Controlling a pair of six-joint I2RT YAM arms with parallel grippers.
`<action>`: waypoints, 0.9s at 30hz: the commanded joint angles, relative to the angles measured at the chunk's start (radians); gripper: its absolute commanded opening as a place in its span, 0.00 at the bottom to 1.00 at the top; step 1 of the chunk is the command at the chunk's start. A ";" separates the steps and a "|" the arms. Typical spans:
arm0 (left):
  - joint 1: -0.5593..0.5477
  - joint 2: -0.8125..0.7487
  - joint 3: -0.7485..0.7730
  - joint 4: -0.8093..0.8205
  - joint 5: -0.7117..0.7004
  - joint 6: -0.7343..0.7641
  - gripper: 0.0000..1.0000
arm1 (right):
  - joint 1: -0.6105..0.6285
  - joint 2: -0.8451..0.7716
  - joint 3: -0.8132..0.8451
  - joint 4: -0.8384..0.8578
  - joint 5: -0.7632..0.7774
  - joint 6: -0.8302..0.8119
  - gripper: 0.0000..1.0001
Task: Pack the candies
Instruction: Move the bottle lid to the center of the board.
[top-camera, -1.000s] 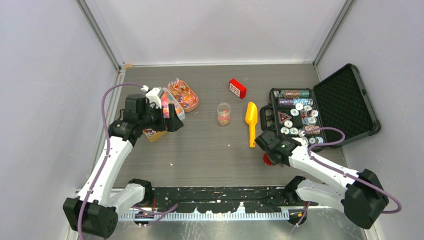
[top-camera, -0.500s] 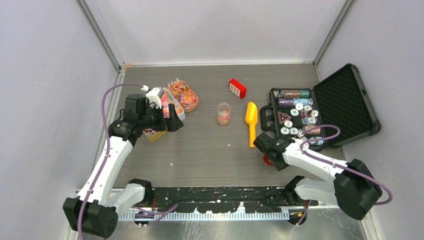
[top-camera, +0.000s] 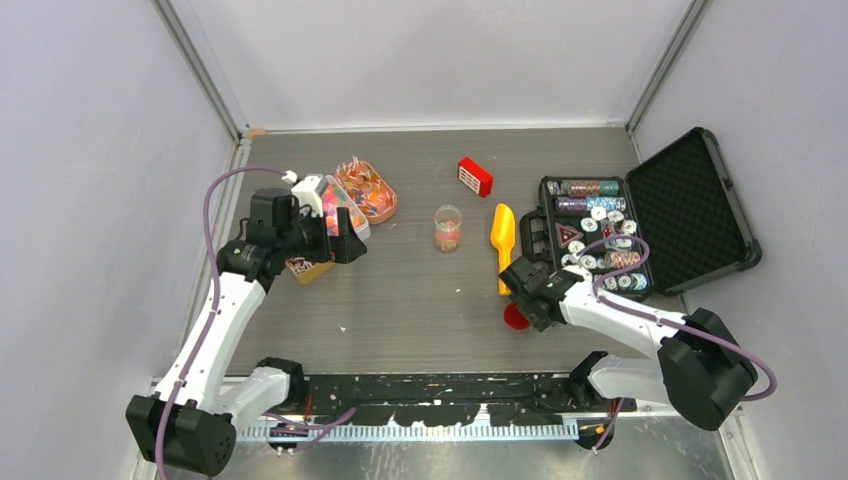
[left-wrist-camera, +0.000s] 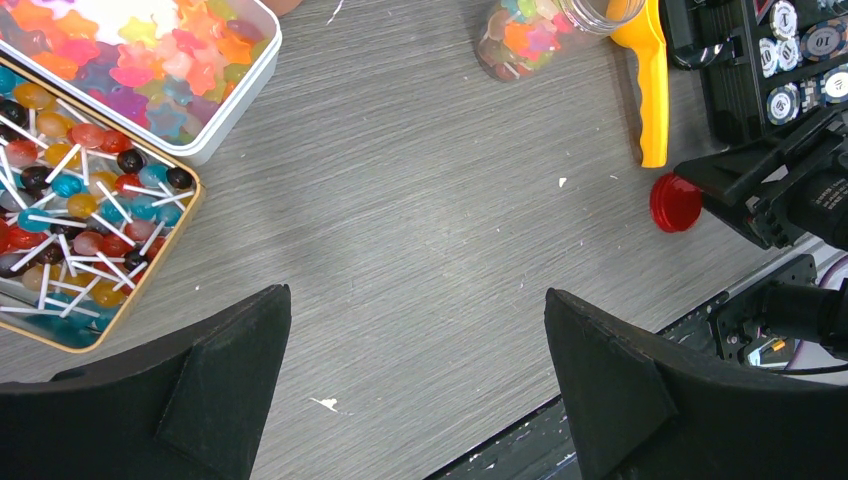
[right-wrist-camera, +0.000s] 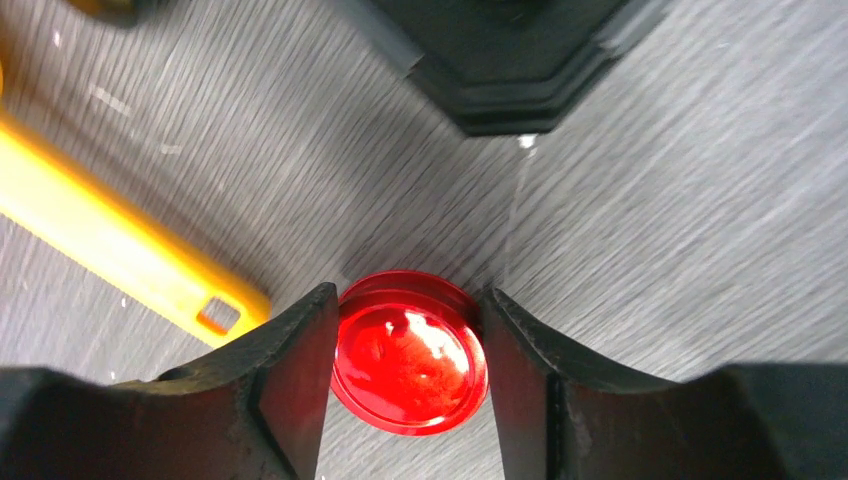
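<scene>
Right pincer: clenched on a red lid; one finger presses each side of the lid's rim; whether the lid rests on the bench or hangs just above it cannot be told
Red lid: near the front of the bench, just beside the handle end of the yellow scoop; near the front-left corner of the black case
Left pincer: released; fingers spread wide with nothing between them; it hovers above bare bench, near the trays on the left
Candies: star-shaped gummies fill a white tray; round sweets on white sticks fill a gold tin that touches the tray's near side; more lie in a pink dish behind them; a few colourful pieces sit low in a clear jar
Jar: upright and uncovered at mid-bench; just left of the scoop, apart from it
Yellow scoop: flat on the bench; bowl toward the back wall, handle toward the arms
Black case: lid thrown open at the right; poker chips inside
Red box: behind the jar and scoop, well apart from both pincers
</scene>
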 joint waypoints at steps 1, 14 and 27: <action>-0.001 -0.006 0.005 0.015 0.005 0.023 1.00 | 0.025 0.020 0.031 0.087 -0.132 -0.137 0.56; 0.000 -0.006 0.005 0.012 -0.006 0.026 1.00 | 0.123 0.132 0.124 0.116 -0.222 -0.437 0.72; 0.000 -0.001 0.007 0.011 -0.006 0.026 1.00 | 0.144 0.087 0.168 0.107 -0.292 -0.679 0.79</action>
